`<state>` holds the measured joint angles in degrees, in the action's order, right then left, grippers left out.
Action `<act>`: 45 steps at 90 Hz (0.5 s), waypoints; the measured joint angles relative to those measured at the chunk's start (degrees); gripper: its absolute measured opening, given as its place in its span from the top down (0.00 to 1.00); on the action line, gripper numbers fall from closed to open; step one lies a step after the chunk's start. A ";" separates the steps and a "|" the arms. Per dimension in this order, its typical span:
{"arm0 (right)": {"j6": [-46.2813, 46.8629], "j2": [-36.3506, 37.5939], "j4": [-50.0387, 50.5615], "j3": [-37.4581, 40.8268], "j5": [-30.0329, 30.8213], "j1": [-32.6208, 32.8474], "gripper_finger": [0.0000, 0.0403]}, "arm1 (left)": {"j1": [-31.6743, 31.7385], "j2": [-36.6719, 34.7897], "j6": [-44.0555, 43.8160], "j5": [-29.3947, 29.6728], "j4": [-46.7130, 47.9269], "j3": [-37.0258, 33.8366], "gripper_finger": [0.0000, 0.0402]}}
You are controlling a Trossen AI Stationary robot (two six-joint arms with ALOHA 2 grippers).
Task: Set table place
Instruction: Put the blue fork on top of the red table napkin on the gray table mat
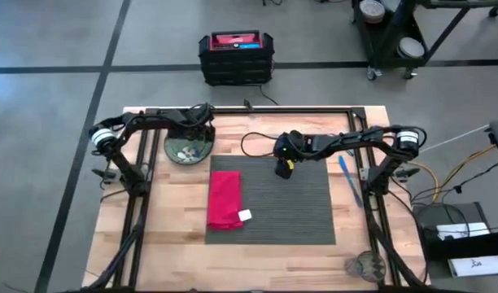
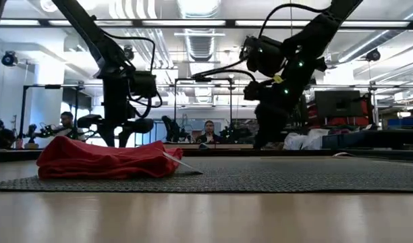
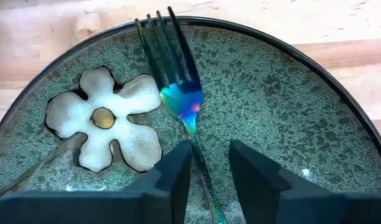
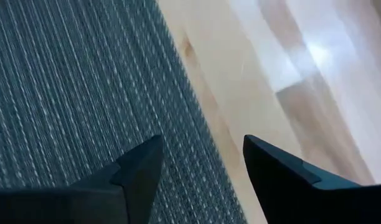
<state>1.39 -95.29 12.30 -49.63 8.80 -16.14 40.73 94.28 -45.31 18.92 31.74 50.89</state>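
Note:
The green plate (image 1: pixel 188 149) with a white flower (image 3: pixel 106 118) sits on the wooden table (image 1: pixel 168 220) past the far left corner of the dark ribbed placemat (image 1: pixel 298 203). An iridescent blue-purple fork (image 3: pixel 178 93) lies on the plate. My left gripper (image 3: pixel 210 168) hovers open over it, one finger on each side of the fork's handle. A red napkin (image 1: pixel 225 199) lies on the mat's left part. My right gripper (image 4: pixel 203 162) is open and empty above the mat's far edge.
A blue utensil (image 1: pixel 349 179) lies on the wood just right of the placemat. A small clear glass (image 1: pixel 369 264) stands at the near right corner. A black case (image 1: pixel 235 55) sits on the floor beyond the table. People sit in the room behind.

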 joint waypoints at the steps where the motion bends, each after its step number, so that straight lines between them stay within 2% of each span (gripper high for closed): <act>1: 0.00 0.00 -0.21 0.22 0.00 0.00 0.48 | -0.03 0.00 -0.09 0.00 0.01 0.00 0.79; 21: -1.53 0.00 -1.32 3.58 0.01 0.00 0.50 | -0.04 0.04 0.28 -0.20 0.20 0.02 0.97; 45: -4.24 0.11 -2.48 5.03 0.02 0.00 0.51 | -0.54 -1.12 0.50 -0.59 2.00 0.33 0.99</act>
<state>-2.85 -95.18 9.83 -44.60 8.82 -16.14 40.18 93.16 -44.82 18.33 33.74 51.22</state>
